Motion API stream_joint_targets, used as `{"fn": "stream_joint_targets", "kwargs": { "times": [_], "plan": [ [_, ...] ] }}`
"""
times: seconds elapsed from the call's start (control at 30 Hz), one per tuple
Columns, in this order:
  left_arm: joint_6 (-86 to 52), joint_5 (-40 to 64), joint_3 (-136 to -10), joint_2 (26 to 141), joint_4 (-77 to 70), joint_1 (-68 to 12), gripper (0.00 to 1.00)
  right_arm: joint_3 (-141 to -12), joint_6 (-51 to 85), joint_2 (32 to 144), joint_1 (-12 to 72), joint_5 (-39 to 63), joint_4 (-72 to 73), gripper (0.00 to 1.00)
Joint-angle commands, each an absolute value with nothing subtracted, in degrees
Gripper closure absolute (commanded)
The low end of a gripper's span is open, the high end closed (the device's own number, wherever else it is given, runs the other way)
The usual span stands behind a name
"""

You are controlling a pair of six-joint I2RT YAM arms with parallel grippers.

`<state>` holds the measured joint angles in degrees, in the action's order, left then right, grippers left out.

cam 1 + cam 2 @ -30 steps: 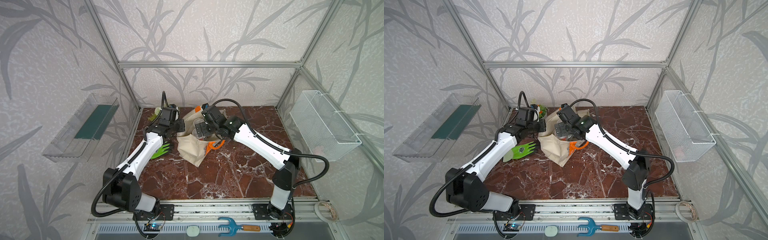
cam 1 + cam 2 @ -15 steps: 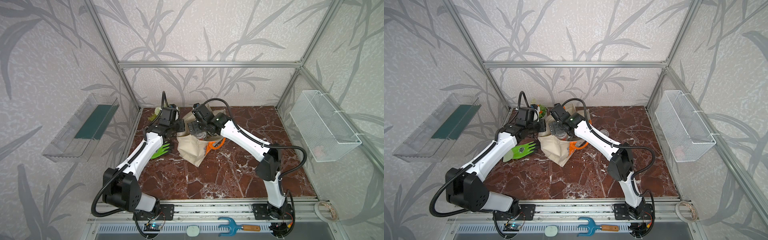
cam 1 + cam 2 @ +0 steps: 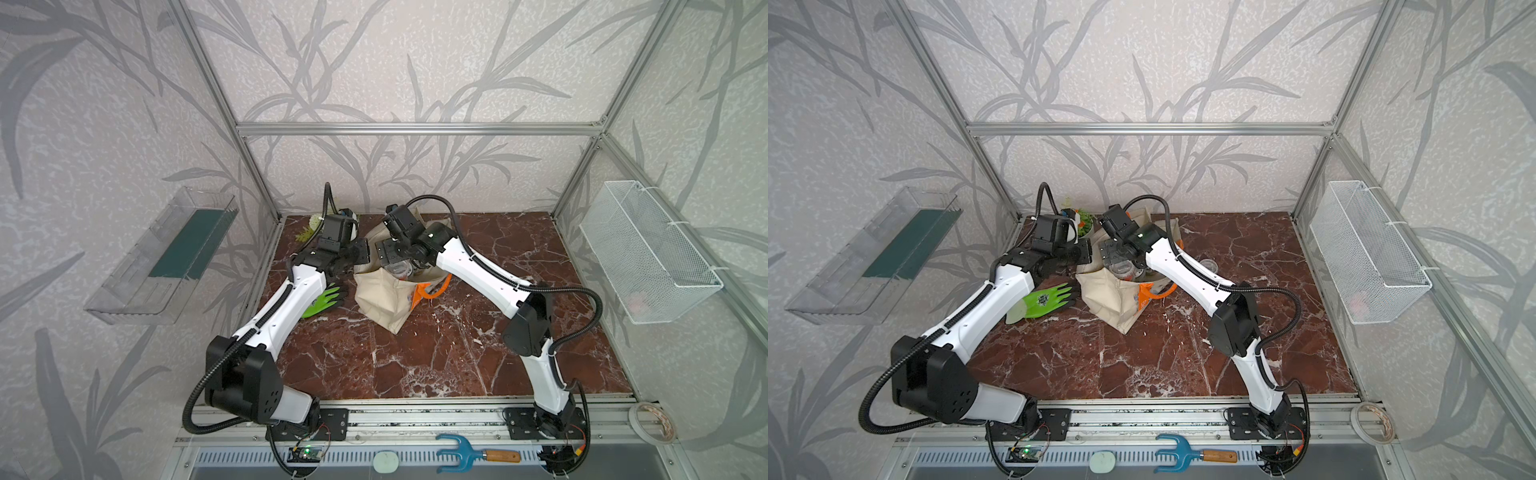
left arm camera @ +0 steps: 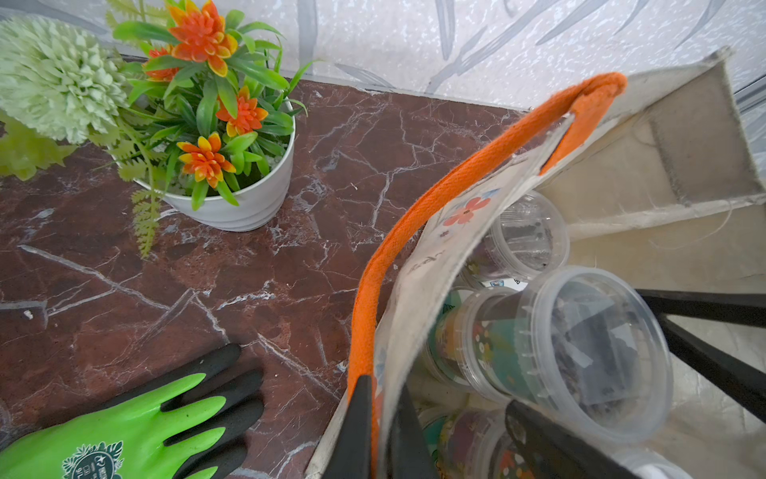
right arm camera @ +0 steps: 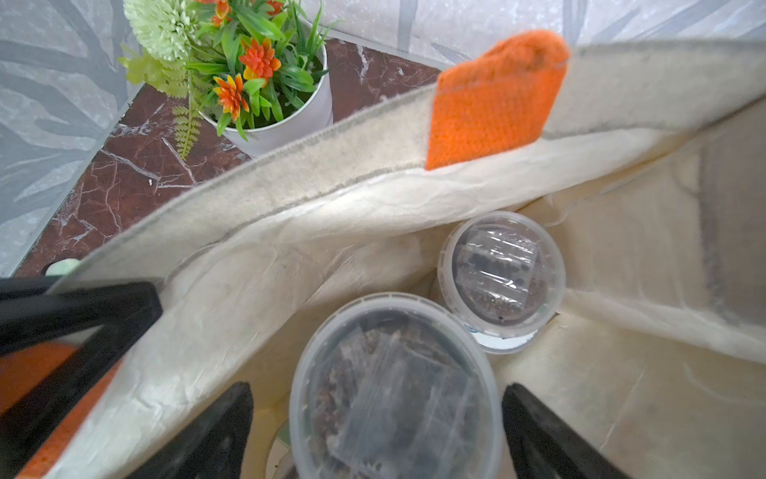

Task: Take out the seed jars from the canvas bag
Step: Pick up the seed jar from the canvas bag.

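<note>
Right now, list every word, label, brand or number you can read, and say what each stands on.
No text reads clearly.
Round badge on the green glove: lettering too blurred to read.
Script under the flower print on the canvas bag: too faint to read.
Label strip on the seed jar: print too small.

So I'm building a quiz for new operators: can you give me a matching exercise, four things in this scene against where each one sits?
Things:
1. green glove
2. blue hand rake
3. white flower pot
4. clear-lidded seed jar

Places:
A. inside the canvas bag
B. back corner of the marble table, by the wall
C. on the front metal ledge, off the table
D. lying on the table beside the bag

Pairs: 1-D, 2-C, 3-B, 4-A
</note>
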<state>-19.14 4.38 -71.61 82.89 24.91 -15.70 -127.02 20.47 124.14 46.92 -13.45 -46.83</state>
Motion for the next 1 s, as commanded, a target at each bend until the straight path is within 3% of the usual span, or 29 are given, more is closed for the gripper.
{"fn": "stream_joint_targets", "kwargs": {
  "times": [0.0,0.17,0.47,0.97],
  "plan": [
    [-19.5,3.5,-70.8,80.7,25.8,-15.7,1.0,-129.4,20.4,125.5,46.4,-14.1,-47.9,0.06],
    [-19.4,3.5,-70.8,80.6,25.8,-15.8,1.0,-131.4,20.2,127.2,46.4,-14.3,-48.0,0.09],
    [-19.4,3.3,-70.7,80.3,25.9,-15.7,1.0,-133.4,20.4,128.5,46.3,-14.2,-48.6,0.33],
    [-19.3,2.8,-70.7,80.3,25.9,-15.7,1.0,-137.1,17.7,119.6,45.6,-16.8,-48.1,0.35]
  ]
}}
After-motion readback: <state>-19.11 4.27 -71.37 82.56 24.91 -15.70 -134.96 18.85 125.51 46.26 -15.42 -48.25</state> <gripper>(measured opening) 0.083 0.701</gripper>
